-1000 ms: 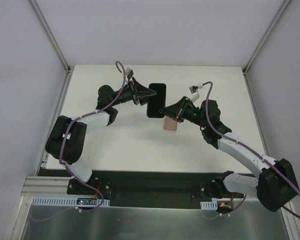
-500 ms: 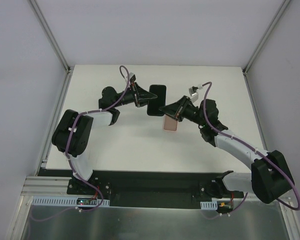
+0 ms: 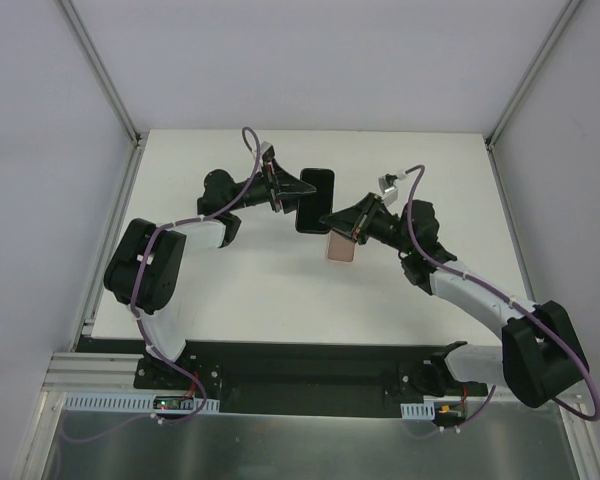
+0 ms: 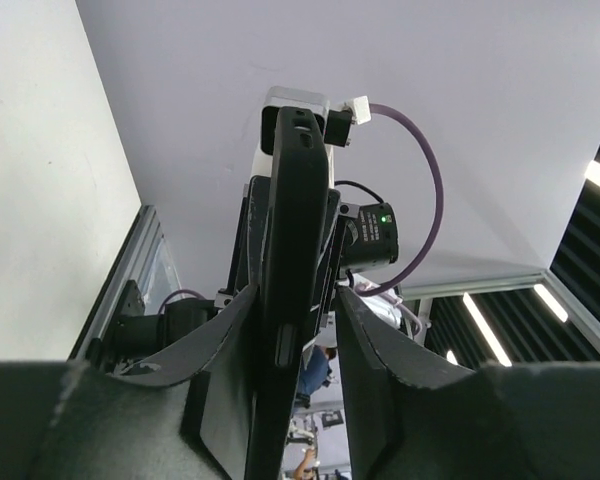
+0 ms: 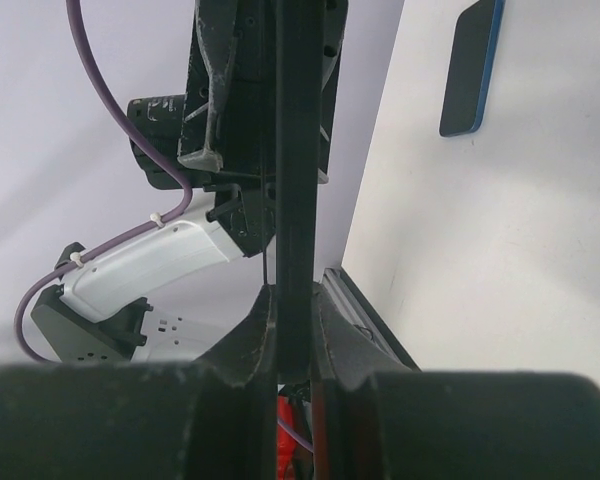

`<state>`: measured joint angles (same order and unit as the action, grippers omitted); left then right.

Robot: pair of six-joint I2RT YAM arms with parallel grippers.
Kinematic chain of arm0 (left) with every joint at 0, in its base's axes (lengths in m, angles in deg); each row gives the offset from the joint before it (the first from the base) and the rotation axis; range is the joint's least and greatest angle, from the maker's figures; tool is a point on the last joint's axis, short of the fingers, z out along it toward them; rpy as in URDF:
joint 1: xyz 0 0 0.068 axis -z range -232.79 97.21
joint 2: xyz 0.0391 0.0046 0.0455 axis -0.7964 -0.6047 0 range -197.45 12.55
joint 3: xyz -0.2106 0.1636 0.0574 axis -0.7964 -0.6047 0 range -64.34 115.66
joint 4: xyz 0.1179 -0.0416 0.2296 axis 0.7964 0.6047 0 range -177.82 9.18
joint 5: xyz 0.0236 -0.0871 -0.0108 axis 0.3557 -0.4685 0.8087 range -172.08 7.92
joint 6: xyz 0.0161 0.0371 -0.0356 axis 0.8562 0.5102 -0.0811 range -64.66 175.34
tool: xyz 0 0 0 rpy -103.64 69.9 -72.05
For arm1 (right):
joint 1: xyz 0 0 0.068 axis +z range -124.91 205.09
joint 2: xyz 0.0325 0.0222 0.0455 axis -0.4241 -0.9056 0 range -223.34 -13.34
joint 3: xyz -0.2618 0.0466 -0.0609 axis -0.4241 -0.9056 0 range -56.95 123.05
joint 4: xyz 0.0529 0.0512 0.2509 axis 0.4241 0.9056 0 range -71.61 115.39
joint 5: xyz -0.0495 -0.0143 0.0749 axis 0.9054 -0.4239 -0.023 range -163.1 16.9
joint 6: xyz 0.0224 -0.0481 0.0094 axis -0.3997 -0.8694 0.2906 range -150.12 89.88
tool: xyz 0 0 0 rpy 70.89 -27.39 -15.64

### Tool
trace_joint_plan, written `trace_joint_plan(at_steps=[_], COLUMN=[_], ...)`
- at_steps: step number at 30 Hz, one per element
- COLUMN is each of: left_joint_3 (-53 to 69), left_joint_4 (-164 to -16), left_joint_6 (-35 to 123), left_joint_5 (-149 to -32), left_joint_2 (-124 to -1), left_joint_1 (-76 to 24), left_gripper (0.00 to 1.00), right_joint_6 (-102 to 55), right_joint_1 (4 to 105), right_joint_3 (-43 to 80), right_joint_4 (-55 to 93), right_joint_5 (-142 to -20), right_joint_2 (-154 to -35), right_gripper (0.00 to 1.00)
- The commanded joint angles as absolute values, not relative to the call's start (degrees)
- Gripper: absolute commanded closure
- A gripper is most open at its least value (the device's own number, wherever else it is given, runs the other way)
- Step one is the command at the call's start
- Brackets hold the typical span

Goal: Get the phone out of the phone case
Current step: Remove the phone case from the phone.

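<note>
The black phone is held in the air above the table between both grippers. My right gripper is shut on its lower end; in the right wrist view the phone stands edge-on, pinched between both fingers of the gripper. My left gripper straddles the phone's left side. In the left wrist view the phone lies against one finger of the gripper, with a gap to the other. The salmon-pink phone case lies flat on the table, apart from the phone, below my right gripper.
The white table has side walls left and right and a metal rail along its left edge. A dark flat slab with a blue edge lies on the white surface in the right wrist view.
The left arm's elbow has swung inward and its gripper has shifted slightly along the phone's left side. The phone, the right gripper and the pink case have hardly moved.
</note>
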<state>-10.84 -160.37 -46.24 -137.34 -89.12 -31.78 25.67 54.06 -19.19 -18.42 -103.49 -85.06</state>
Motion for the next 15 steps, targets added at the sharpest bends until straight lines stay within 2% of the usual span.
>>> trace_joint_plan(at_steps=[1,2,5,9,10,11,12,13,15], left_joint_3=[-7.0,-7.0,-6.9,-7.9,-8.5,-8.8,-9.0,-9.5,-9.8], left_joint_4=[-175.5,-175.4,-175.1,-173.0,-171.4,-170.0,-168.8,-166.4,-164.7], left_joint_6=[-47.0,-47.0,-46.9,-45.9,-44.3,-43.3,-42.2,-40.7,-39.5], left_joint_5=[-137.3,-137.2,-137.2,-136.8,-136.7,-136.7,-136.7,-136.5,-136.2], left_joint_2=[-87.4,-87.4,-87.6,-86.6,-85.6,-85.1,-84.6,-83.7,-83.1], left_joint_1=[-31.5,-31.5,-31.5,-31.5,-31.5,-31.5,-31.6,-31.6,-31.6], left_gripper=[0.68,0.7,1.0,1.0,1.0,1.0,1.0,1.0,1.0], right_joint_6=[23.9,23.6,23.1,20.8,19.9,17.2,15.5,13.9,8.0], right_joint_1=[54.1,54.0,54.0,54.0,54.0,54.1,54.2,54.4,55.1], right_joint_3=[-19.8,-19.7,-19.7,-19.1,-18.7,-18.4,-17.8,-17.1,-15.6], right_joint_4=[-21.2,-20.5,-19.4,-17.2,-15.9,-11.7,-9.1,-6.0,4.2], right_joint_5=[-106.0,-106.1,-106.6,-106.8,-106.4,-105.8,-103.4,-101.9,-96.6], right_joint_2=[-83.3,-83.4,-83.3,-82.3,-81.7,-80.0,-78.8,-77.5,-73.4], right_gripper=[0.99,0.99,0.99,0.99,0.95,0.85,0.62,0.58,0.57])
